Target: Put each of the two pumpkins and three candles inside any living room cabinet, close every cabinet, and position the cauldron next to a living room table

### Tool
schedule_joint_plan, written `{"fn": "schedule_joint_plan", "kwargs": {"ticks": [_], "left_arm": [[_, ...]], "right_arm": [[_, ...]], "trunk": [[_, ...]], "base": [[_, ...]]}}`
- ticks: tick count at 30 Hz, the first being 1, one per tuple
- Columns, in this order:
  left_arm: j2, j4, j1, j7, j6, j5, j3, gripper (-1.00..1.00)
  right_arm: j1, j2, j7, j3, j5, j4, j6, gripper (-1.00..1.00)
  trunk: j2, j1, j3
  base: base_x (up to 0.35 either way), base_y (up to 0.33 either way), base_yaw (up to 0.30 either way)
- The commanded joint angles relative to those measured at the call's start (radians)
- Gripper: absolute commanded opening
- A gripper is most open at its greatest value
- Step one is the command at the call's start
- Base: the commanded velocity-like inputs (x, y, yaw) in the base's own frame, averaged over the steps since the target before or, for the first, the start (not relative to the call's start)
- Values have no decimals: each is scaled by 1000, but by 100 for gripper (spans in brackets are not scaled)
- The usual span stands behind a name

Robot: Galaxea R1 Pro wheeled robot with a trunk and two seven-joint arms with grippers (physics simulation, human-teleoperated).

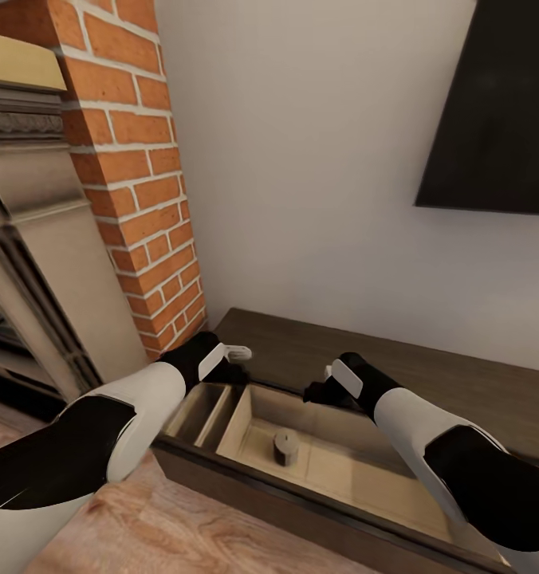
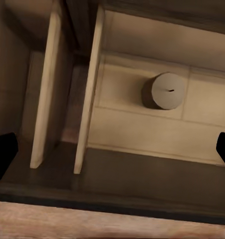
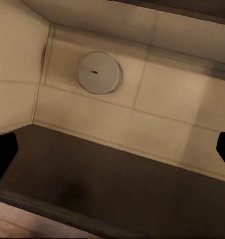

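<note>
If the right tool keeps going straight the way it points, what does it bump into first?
Probably the beige drawer floor, beside the candle rather than on it. Depth is hard to judge.

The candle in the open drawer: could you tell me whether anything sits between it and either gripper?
Nothing visible does. The candle stands upright on the drawer's bare floor, with open air between it and both the left gripper and the right gripper above it.
</note>
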Motion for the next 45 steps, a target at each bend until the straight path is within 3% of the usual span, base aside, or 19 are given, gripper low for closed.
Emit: {"fn": "schedule_joint_plan", "kwargs": {"ticks": [1, 27, 31, 33, 35, 36, 42, 45], "left_arm": [[0, -1, 0, 4, 4, 10, -8, 100], [5, 45, 0, 3, -2, 14, -7, 100], [7, 55, 0, 3, -5, 16, -7, 100], [8, 100, 0, 2, -47, 17, -7, 100], [9, 131, 0, 1, -84, 19, -6, 100], [9, 152, 25, -1, -125, 21, -5, 100], [15, 160, 115, -1, -146, 21, -4, 100], [37, 161, 170, -1, -192, 22, -3, 100]], "right_arm": [[0, -1, -8, 6, -11, -2, 3, 100], [0, 34, -5, 9, -10, 0, -11, 100], [0, 54, -1, 11, -9, 5, -13, 100], [8, 98, 2, 13, -6, 30, -17, 100], [23, 108, 2, 14, -4, 49, -22, 100], [58, 108, 3, 15, -2, 70, -53, 100], [113, 108, 4, 17, 0, 79, -97, 100], [156, 108, 4, 35, 48, 81, -107, 100]], "trunk": [[0, 0, 0], [0, 0, 29], [0, 0, 33], [0, 0, 35], [0, 0, 37], [0, 0, 37], [0, 0, 43], [0, 0, 45]], "base": [[-193, 0, 196], [-243, 0, 213], [-312, 0, 240], [-304, 0, 240], [-200, 0, 240], [-58, 0, 240], [-22, 0, 241], [-3, 0, 244]]}}
